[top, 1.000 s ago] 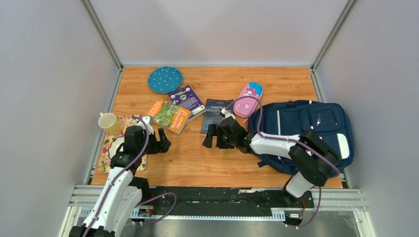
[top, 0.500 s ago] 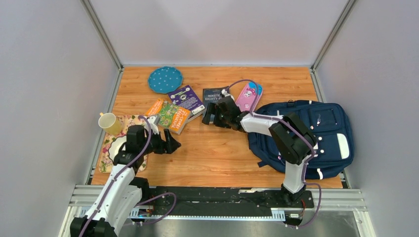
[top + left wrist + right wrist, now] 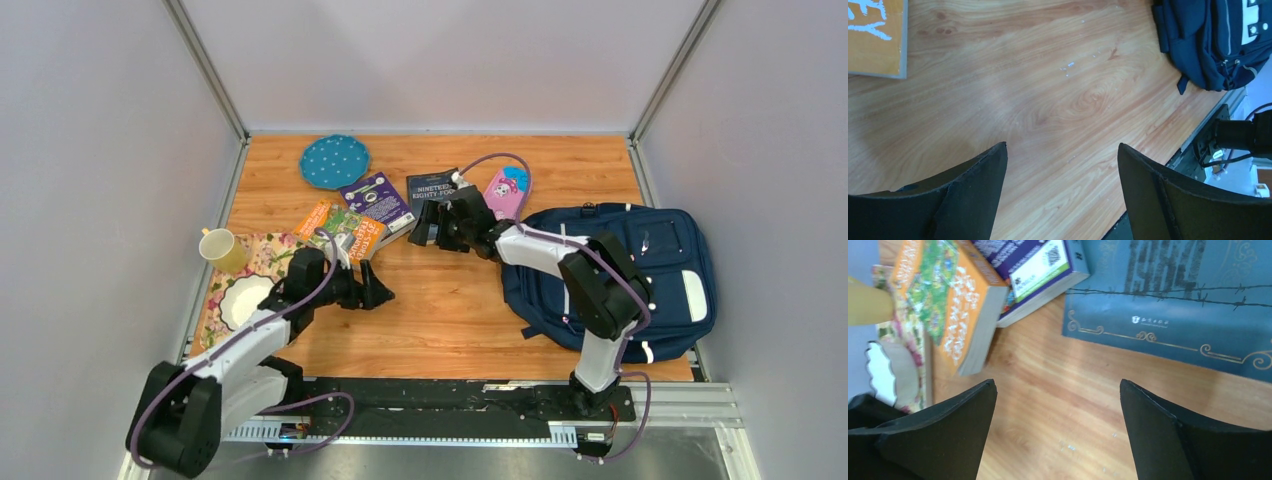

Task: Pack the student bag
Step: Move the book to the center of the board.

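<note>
Book pickup in hand. Right claw (image 3: pixel 430 226) open, empty, at dark book's (image 3: pixel 432 185) edge; next, straddle and close. Left claw (image 3: pixel 376 293) open, empty.

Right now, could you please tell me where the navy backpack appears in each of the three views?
Top external: the navy backpack lies at the right side of the table.
Left wrist: the navy backpack fills the top right corner.
Right wrist: not in it.
Shared landmark: the orange book, left of centre from above; the orange book sits top left for the left wrist, and the orange book upper left for the right wrist.
</note>
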You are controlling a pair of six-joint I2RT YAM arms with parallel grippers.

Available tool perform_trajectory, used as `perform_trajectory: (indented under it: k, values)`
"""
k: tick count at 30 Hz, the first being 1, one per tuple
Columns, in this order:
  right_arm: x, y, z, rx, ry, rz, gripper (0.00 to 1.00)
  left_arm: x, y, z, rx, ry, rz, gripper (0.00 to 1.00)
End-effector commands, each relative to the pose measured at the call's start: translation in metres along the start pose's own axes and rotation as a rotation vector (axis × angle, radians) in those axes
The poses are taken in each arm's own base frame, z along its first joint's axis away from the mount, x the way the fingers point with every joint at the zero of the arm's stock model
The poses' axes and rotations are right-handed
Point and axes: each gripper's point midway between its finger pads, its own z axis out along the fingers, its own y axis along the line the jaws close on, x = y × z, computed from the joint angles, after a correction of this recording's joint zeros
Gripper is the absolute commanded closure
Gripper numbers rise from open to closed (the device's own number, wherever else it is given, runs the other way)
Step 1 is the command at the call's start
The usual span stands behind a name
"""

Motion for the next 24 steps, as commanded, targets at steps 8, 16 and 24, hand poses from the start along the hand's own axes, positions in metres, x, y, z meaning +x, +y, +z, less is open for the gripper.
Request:
perform_trajectory:
  k: [8,16,24]
  values:
    - [-0.034,0.034,-0.051,-0.097,-0.122,-0.035,0.04,-0.061,0.052,0.055,-0.227,-0.021,0.131,0.14]
    - [-0.038,0.033,-0.062,-0.102,-0.135,-0.038,0.04,-0.095,0.097,0.055,-0.406,-0.016,0.147,0.14]
    - [-0.042,0.028,-0.06,-0.101,-0.126,-0.027,0.04,-0.124,0.124,0.055,-0.416,-0.012,0.101,0.14]
